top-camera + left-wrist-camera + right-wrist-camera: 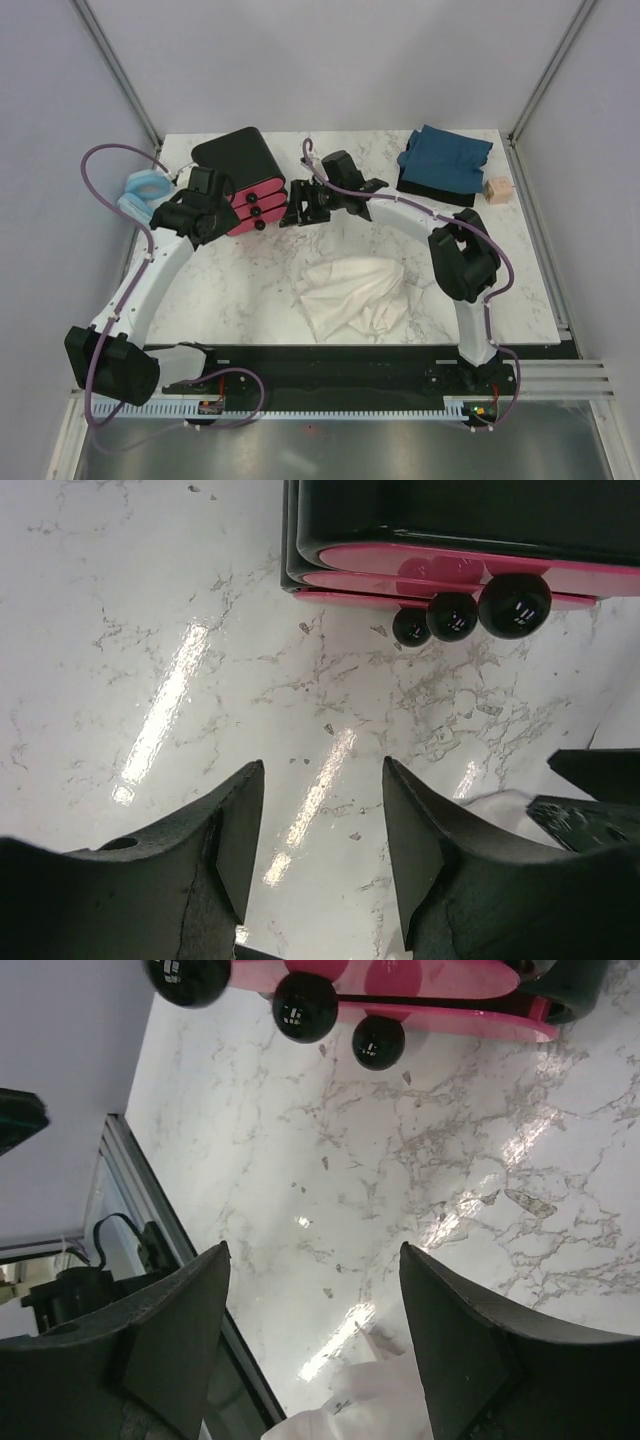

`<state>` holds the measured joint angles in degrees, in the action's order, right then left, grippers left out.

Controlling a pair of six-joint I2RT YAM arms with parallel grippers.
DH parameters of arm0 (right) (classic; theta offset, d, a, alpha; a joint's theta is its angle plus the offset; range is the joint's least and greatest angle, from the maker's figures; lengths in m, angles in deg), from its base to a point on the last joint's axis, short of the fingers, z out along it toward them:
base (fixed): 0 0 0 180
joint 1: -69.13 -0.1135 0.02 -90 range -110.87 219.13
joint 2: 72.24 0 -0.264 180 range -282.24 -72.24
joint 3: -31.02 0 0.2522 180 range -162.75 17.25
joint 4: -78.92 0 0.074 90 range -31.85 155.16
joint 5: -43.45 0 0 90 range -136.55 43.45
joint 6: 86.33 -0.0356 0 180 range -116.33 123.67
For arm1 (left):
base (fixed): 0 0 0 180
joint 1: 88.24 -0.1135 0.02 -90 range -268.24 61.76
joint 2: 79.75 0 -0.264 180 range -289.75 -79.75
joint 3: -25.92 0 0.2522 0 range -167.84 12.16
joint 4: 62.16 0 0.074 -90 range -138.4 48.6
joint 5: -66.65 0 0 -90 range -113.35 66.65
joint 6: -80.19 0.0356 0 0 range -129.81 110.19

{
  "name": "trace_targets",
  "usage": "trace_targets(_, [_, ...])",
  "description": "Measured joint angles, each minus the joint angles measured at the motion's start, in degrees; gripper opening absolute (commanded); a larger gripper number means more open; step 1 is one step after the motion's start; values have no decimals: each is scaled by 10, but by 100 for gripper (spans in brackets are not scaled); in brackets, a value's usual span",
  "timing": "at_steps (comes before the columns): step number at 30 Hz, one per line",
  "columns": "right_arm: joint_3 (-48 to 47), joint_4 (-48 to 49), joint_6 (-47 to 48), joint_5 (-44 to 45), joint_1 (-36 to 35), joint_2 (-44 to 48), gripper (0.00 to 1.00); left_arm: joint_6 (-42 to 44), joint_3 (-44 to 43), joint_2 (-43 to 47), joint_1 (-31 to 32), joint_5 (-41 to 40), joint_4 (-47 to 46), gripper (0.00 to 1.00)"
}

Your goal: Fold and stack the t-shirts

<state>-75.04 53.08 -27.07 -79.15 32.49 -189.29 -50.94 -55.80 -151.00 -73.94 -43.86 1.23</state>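
Note:
A cream-white t-shirt (pixel 350 293) lies crumpled on the marble table near the front middle. Its edge shows at the bottom of the right wrist view (pixel 372 1400) and at the lower right of the left wrist view (pixel 503 808). A dark teal-blue t-shirt (pixel 445 158) lies folded at the back right. My left gripper (pixel 218 228) hangs open over bare marble in front of the drawers, with nothing between its fingers (pixel 322 780). My right gripper (pixel 298 212) is also open and empty (pixel 312 1250), just behind the white shirt.
A black box with pink drawers (pixel 245 180) and black knobs (pixel 515 604) stands at the back left, close to both grippers. A pale blue padded ring (pixel 143 192) lies left of it. A small wooden block (pixel 497 190) sits beside the teal shirt.

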Motion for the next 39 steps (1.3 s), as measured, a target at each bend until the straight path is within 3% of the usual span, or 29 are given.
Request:
trace_targets(7, [-24, -1, 8, 45, -12, -51, 73, 0, 30, 37, 7, 1, 1, 58])
trace_targets(18, [-303, -51, -2, 59, -17, -225, 70, 1, 40, 60, 7, 1, 12, 58])
trace_targets(39, [-459, -16, -111, 24, -20, -360, 71, 21, -16, -42, 7, 38, 10, 57])
